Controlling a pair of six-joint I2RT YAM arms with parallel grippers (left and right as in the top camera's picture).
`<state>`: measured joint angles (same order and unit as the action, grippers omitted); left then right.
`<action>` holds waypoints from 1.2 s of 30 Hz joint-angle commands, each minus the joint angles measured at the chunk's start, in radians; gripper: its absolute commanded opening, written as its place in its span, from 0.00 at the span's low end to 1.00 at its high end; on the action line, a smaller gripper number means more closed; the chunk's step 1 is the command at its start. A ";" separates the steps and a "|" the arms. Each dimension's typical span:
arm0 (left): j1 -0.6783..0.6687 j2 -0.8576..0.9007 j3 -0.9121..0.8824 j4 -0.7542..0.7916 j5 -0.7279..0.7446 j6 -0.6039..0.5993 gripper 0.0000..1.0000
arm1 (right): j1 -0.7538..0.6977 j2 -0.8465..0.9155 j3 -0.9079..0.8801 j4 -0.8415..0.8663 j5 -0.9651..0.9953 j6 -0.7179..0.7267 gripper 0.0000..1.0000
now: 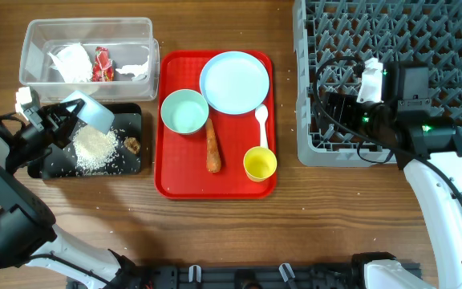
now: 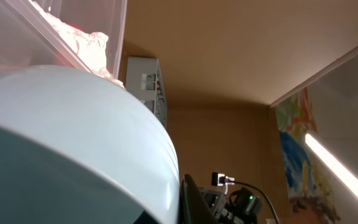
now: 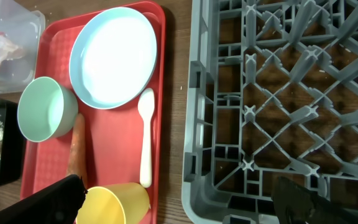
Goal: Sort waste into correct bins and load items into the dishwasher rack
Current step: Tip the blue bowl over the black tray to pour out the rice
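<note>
My left gripper [image 1: 72, 115] is shut on a pale blue bowl [image 1: 95, 112] and holds it tilted over the black tray [image 1: 135, 112]. The bowl fills the lower left of the left wrist view [image 2: 73, 143]. The tray holds a pile of white rice [image 1: 95, 148] and a brown scrap [image 1: 133, 145]. The clear tub [image 1: 34, 40] holds a crumpled napkin [image 1: 72, 63] and a red wrapper [image 1: 103, 64]. My right gripper [image 3: 176, 186] is open and empty above the front left corner of the grey rack [image 1: 439, 32], also in the right wrist view [image 3: 278, 93].
A red serving tray [image 1: 171, 181] holds a pale green bowl [image 1: 184, 110], the plate [image 1: 234, 83], the white spoon [image 1: 261, 120], the carrot [image 1: 212, 148] and the yellow cup [image 1: 260, 164]. Bare wood lies along the table's front.
</note>
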<state>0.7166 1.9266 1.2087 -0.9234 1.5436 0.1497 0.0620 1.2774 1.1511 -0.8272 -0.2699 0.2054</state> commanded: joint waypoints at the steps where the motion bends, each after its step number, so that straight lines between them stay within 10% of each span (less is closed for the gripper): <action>1: 0.006 0.006 -0.005 -0.016 0.033 -0.013 0.04 | 0.003 0.008 0.020 0.000 -0.021 0.008 1.00; 15: -0.122 -0.158 -0.005 -0.038 -0.003 -0.046 0.04 | 0.003 0.008 0.020 0.014 -0.021 0.007 1.00; 26: -0.814 -0.409 -0.011 -0.180 -1.321 -0.211 0.04 | 0.003 0.008 0.020 0.027 -0.020 0.007 1.00; 36: -1.178 -0.389 -0.137 0.024 -1.400 -0.275 0.07 | 0.003 0.008 0.020 0.026 -0.020 0.006 1.00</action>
<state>-0.4080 1.5288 1.1179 -0.9394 0.1970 -0.0826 0.0620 1.2774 1.1511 -0.8062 -0.2733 0.2050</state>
